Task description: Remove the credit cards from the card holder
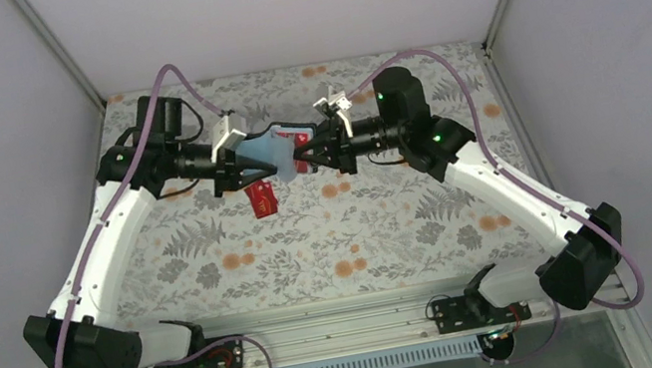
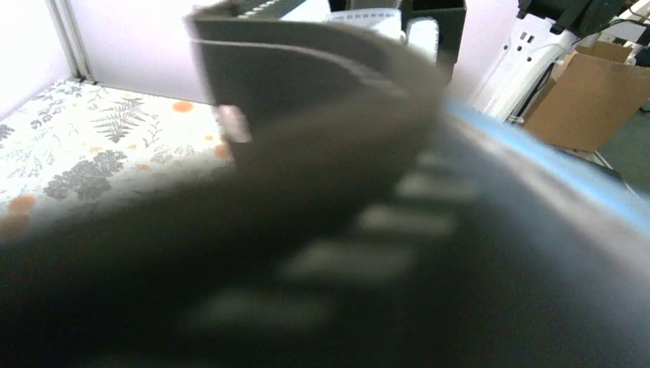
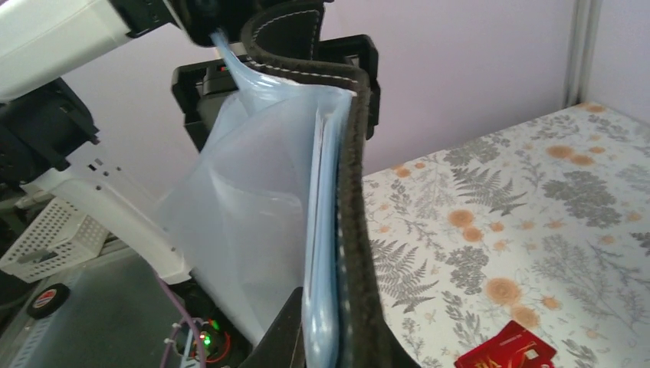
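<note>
The card holder [image 1: 272,149] hangs open in mid-air between my two grippers, above the far middle of the table, with its light blue inner face up. My left gripper [image 1: 260,167] is opening on its left part. In the left wrist view the holder's blurred black stitched outside [image 2: 345,253] hides the fingers. My right gripper [image 1: 304,157] is shut on its right flap, and the black stitched edge [image 3: 359,253] stands between that gripper's dark fingers [image 3: 283,337]. One red credit card [image 1: 261,198] lies on the table below, also in the right wrist view [image 3: 506,354]. Another red card [image 1: 297,135] shows at the holder's right end.
The floral tablecloth [image 1: 352,240] covers the table inside pale walls. Purple cables [image 1: 171,75] loop above both arms. Outside the table, the wrist views show a white basket [image 3: 50,238] and a cardboard box [image 2: 590,100].
</note>
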Action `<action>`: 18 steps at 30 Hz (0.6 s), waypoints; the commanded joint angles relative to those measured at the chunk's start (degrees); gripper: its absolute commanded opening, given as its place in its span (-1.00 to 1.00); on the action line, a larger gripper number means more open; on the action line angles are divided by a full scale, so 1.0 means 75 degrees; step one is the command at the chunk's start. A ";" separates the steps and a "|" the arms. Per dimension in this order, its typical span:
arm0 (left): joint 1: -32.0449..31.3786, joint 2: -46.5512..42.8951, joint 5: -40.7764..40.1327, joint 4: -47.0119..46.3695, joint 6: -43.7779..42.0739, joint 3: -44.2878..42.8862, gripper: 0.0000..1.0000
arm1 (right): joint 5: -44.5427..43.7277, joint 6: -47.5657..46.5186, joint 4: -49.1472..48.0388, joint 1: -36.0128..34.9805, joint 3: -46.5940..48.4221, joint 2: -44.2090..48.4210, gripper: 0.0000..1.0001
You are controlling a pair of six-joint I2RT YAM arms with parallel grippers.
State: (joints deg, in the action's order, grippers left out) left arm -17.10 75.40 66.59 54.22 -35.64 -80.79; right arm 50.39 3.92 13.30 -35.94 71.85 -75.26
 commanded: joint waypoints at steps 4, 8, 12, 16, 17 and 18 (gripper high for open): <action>0.0179 -0.0077 -0.1010 -0.0827 0.0832 -0.0180 0.58 | -0.1810 0.0562 0.0464 0.0116 0.0117 -0.0031 -0.92; 0.0444 -0.0245 -0.2711 -0.1442 0.1430 -0.0072 0.68 | -0.5632 0.1823 0.2523 0.0356 0.0864 -0.0907 -0.92; 0.0434 -0.0291 -0.3300 -0.1606 0.1506 0.0173 0.71 | -0.7803 0.2293 0.4040 0.0306 0.1928 -0.2307 -0.92; 0.0253 -0.0293 -0.3309 -0.1986 0.1864 0.0626 1.00 | -0.5514 0.2140 0.2570 -0.0089 0.1626 -0.2087 -0.92; 0.0162 -0.0255 -0.3355 -0.2147 0.1959 0.0705 1.00 | -0.5244 0.2236 0.2312 -0.0184 0.1588 -0.2022 -0.92; 0.0086 -0.0168 -0.3435 -0.2234 0.2059 0.0760 1.00 | -0.5086 0.2312 0.2196 -0.0291 0.1661 -0.2019 -0.92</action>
State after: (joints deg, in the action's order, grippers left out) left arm -14.70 73.71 43.83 41.56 -24.03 -77.41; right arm 5.93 18.41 34.98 -34.63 83.13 -94.35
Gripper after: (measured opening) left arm 0.995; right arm 0.086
